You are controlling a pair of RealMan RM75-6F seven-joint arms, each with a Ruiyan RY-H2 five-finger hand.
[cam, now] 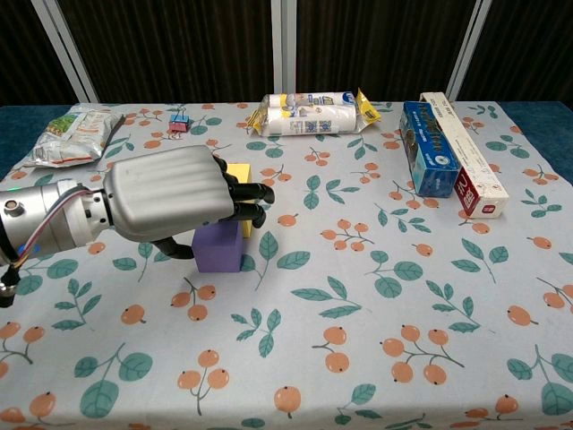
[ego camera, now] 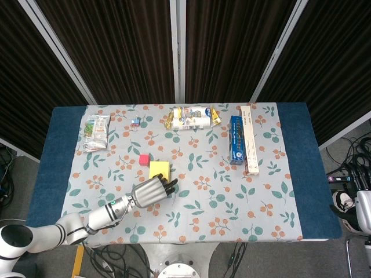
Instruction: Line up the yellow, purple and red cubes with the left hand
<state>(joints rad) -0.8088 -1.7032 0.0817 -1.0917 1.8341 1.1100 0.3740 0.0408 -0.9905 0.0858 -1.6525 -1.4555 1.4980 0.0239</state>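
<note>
Left hand (cam: 170, 202) is parked right over the purple cube (cam: 218, 248), fingers reaching forward across its top and the thumb hanging down on the near-left side of it. Honestly can't tell whether it's actually squeezing the cube or just hovering over it, since the palm hides the contact in the chest view and in the head view the hand (ego camera: 152, 191) covers the cube completely. The dark fingertips (cam: 255, 191) end up just past the near right corner of the yellow cube (cam: 239, 171), which sits just beyond the purple one and looks like it's touching it or nearly so. The red cube (ego camera: 144, 159) is a bit further out past the fingers and slightly to the left, just beside the yellow one.

My read: this is the purple cube step, getting it set in line with the other two. Yellow and red already look like they run in a rough diagonal away from the hand, so the next move probably calls for small nudges rather than a big carry, and for not bumping yellow with those fingertips.

Pose-wise the forearm comes in low from the left front edge of the table (ego camera: 293, 174), with the back of the hand facing up. Right hand is partly visible at the right edge of the head view.
</note>
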